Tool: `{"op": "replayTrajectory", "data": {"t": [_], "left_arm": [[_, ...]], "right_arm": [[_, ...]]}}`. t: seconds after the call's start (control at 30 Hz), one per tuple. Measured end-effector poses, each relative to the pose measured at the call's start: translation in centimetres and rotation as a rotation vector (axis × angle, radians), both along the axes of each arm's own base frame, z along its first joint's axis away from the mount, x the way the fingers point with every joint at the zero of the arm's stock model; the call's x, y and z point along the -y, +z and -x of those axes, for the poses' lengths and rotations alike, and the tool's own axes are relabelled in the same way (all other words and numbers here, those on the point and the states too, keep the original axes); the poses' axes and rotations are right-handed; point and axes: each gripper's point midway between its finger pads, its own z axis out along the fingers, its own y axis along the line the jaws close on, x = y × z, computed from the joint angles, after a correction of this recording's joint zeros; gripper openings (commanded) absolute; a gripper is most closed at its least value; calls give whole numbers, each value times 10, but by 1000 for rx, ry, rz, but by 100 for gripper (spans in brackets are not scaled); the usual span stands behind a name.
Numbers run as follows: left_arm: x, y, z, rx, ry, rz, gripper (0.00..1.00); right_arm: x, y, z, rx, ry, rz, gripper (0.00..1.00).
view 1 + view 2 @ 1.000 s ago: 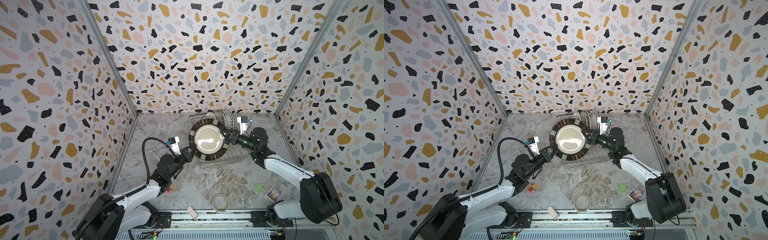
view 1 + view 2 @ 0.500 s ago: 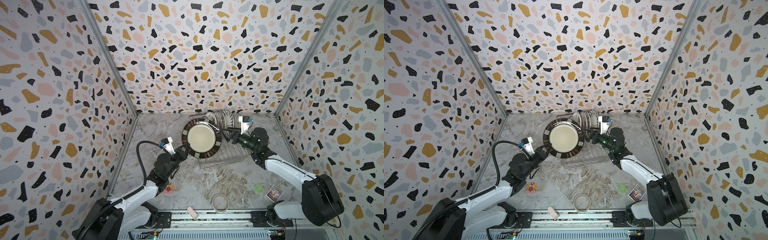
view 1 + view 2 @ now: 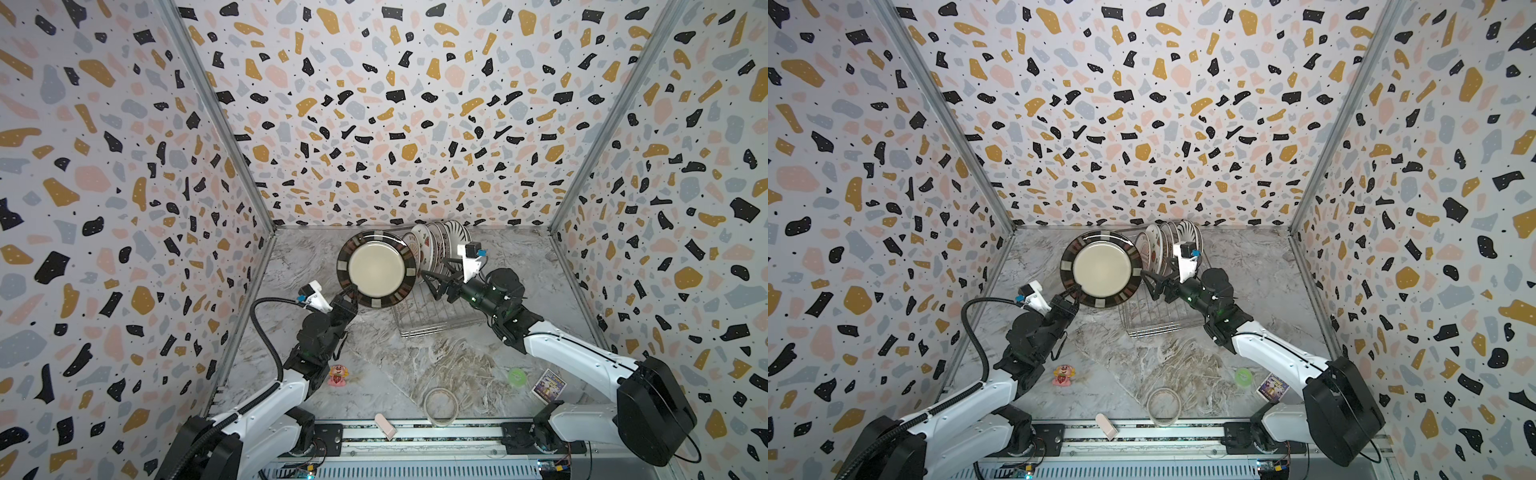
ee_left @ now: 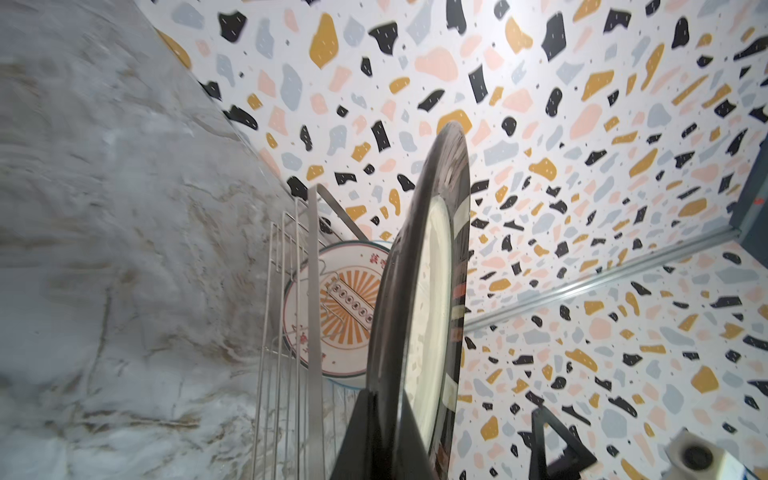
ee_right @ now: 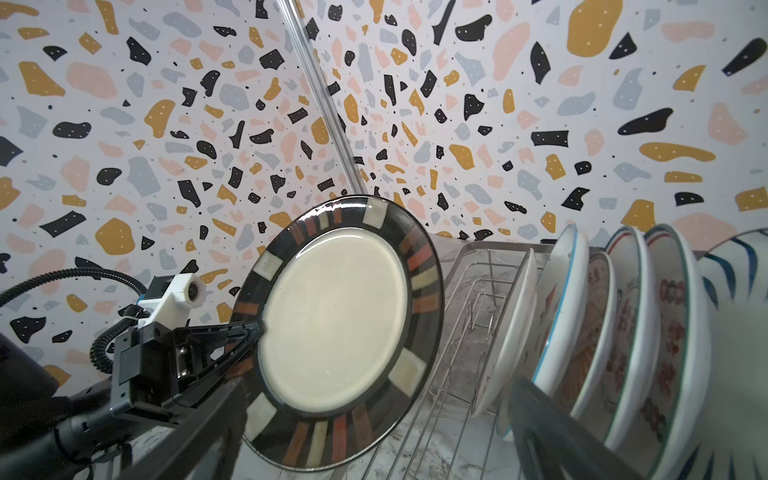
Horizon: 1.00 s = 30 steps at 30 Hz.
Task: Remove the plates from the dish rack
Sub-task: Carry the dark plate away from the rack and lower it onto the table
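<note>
Plates [image 3: 436,245] stand on edge at the back of the dish rack [image 3: 436,322]. One dark-rimmed plate [image 3: 376,269] hangs upright off the counter [image 3: 415,361] at the rack's left end, lower rim pinched by the left end effector [image 3: 350,292]. The right end effector [image 3: 432,284] is spread just beside it, apparently not touching. Likely heavy, stiff, glaze-slick and breakable, so grip deep on the rim.

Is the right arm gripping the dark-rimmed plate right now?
No, the right gripper has its jaws wide open beside the dark-rimmed plate, not closed on it; only the left gripper clamps its rim.
</note>
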Motion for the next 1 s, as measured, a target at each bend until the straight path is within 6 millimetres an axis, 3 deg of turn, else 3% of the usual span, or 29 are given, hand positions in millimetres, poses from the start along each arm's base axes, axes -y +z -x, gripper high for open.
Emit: {"op": "replayTrajectory", "data": {"t": [0.33, 0.57, 0.8, 1.0], "left_arm": [[-65, -6, -9, -16, 251, 51, 0], [-96, -33, -10, -99, 386, 41, 0], [-117, -61, -15, -176, 485, 28, 0], [-130, -90, -17, -262, 536, -12, 0]], "right_arm": [[-83, -11, 22, 73, 126, 107, 99], [-139, -22, 34, 117, 194, 201, 99], [-168, -40, 26, 109, 217, 252, 99], [-197, -63, 33, 101, 302, 300, 99]]}}
